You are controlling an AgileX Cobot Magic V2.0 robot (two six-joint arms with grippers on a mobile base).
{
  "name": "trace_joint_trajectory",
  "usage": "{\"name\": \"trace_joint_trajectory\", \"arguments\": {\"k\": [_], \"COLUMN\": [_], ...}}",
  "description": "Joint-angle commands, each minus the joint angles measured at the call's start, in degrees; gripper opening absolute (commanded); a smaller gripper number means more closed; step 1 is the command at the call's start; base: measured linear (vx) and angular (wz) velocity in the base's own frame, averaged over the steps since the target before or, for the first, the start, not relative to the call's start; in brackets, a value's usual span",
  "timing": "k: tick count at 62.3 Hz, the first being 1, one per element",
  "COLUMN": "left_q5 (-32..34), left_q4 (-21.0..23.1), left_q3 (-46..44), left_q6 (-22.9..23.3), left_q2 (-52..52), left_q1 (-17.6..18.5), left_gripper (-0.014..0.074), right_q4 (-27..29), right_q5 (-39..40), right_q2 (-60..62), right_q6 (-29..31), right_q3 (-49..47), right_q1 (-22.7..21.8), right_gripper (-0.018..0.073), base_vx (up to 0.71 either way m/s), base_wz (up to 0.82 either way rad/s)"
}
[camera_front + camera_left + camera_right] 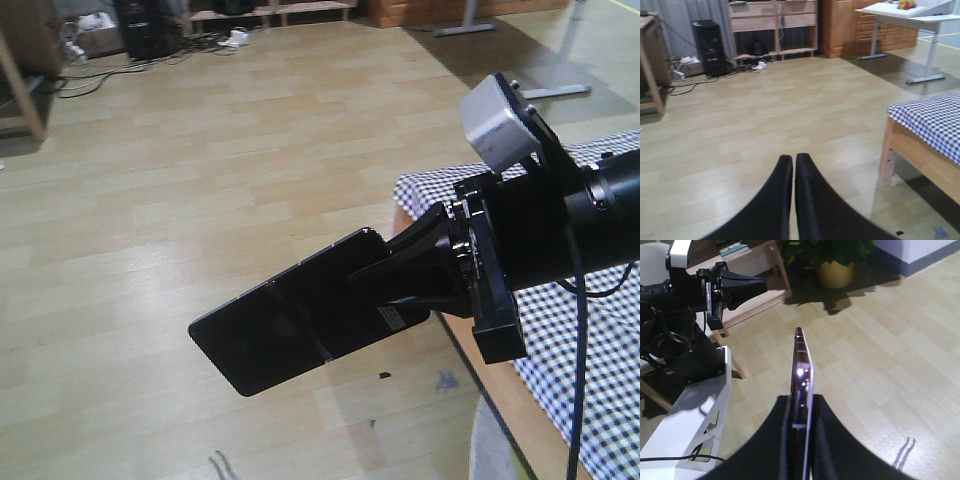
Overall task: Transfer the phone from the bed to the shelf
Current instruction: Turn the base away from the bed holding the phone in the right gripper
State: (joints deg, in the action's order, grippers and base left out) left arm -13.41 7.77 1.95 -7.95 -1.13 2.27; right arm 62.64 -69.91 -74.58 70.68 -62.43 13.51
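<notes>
Clamping the phone by one short end, the right fingers hold it out over bare floor beside the bed — left fingers closed on nothing — so any jolt could lever that long overhang loose

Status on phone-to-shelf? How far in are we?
Done: the phone is off the bed, clamped in the right gripper and held out over bare floor. In hand: the carry; the left gripper is shut and empty. Left: reaching the shelf, which looks to be across the room by the far wall, and setting the phone on it.
</notes>
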Motion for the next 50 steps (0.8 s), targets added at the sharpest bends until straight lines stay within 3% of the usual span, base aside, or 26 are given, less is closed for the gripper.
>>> {"name": "trace_joint_trajectory", "arguments": {"k": [1, 29, 50], "left_q5": [4.09, 4.09, 4.09], "left_q4": [0.55, 0.55, 0.55], "left_q3": [0.09, 0.09, 0.09], "left_q6": [0.22, 0.22, 0.22], "left_q2": [-0.28, -0.28, -0.28], "left_q1": [-0.04, -0.04, -0.04], "left_gripper": [0.0001, 0.0001, 0.0001], "right_q4": [5.41, 5.41, 5.41], "right_q5": [-4.03, -4.03, -4.03], "right_q2": [1.64, 1.64, 1.64], "right_q6": [0.17, 0.17, 0.17], "right_q3": [-1.48, -1.48, -1.48], "right_q1": [-0.07, -0.07, -0.07], "right_gripper": [-0.0001, -0.0001, -0.0001], "base_vx": [-0.10, -0.09, -0.03], "base_wz": [0.42, 0.34, 0.12]}}
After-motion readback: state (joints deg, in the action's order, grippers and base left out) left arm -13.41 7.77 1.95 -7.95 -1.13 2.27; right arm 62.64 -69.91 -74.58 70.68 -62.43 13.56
